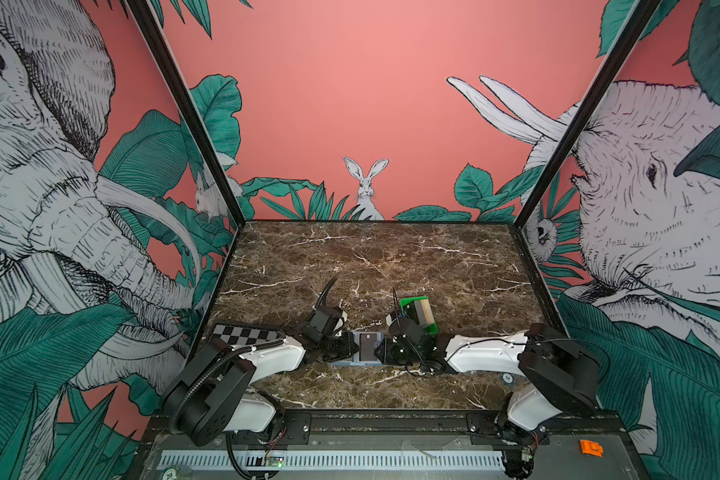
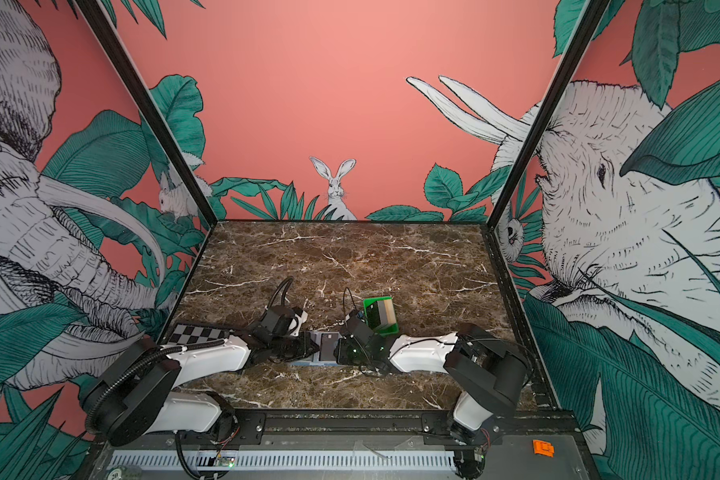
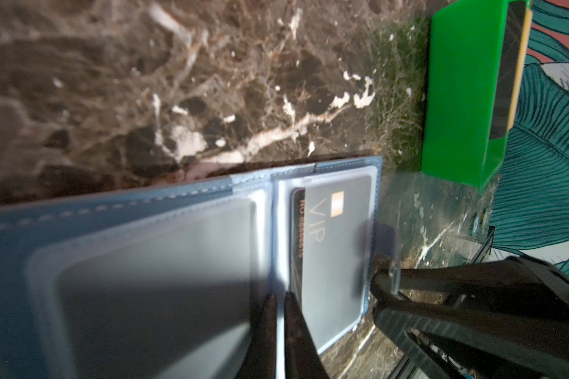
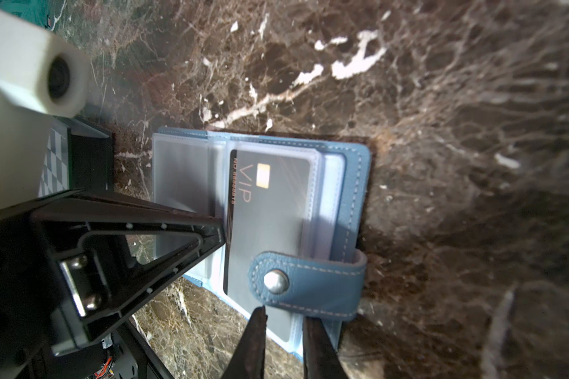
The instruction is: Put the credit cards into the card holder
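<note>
I see the card holder (image 4: 353, 183) lying open on the table (image 1: 350, 266), a VIP card (image 4: 270, 213) in its sleeve. Behind it to the right sits the tray (image 1: 431, 328) holding cards (image 1: 422, 311). The checkerboard plate (image 1: 242, 333) lies well to its left. My left pincer (image 3: 278, 297) meets its left side and my right pincer (image 4: 283, 311) its right.

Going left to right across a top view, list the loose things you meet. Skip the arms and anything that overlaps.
checkerboard plate → card holder, lying open between the two grippers → green tray → orange piece, on the front ledge rather than on the marble.
</note>
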Motion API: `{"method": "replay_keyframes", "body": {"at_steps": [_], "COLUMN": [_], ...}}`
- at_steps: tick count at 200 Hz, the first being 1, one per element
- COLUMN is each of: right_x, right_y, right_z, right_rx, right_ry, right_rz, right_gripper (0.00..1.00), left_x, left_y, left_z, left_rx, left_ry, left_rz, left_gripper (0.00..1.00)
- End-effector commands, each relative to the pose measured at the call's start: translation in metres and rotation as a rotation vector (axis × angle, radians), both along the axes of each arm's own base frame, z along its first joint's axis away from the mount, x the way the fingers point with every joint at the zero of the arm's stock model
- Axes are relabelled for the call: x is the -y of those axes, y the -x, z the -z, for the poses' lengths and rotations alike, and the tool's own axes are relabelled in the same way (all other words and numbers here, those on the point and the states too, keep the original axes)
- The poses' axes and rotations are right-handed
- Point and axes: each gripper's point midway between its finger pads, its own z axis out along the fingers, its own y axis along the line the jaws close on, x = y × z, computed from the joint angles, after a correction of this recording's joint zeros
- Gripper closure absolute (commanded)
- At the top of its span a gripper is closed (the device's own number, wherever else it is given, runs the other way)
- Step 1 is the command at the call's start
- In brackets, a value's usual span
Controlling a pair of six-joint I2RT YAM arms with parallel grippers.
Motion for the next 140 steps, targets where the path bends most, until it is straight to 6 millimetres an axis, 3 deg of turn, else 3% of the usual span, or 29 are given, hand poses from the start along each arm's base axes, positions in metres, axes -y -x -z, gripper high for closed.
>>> {"method": "replay_keyframes", "body": {"at_steps": [1,50,140], "right_x": [-0.003,-0.005,-0.005], "right_y": [-0.002,-0.003,-0.007], "right_z": [0.006,0.008,-0.005], "right_rx": [-0.007,-0.009,0.051], "right_ry": [-0.006,-0.004,0.048], "right_rz": [0.004,-0.004,-0.049], "right_gripper": [0.79,0.79,0.8], "left_x": [-0.01,-0.008,-0.001], "left_y": [0.011,0.012,0.009], "left_z": [0.018,0.019,0.015], "left_rx": [-0.047,-0.048,-0.045], "left_ry": [-0.069,-0.066,-0.03], "left_rz": [0.001,0.004,0.002], "left_gripper": [0.9,0.9,0.9]}}
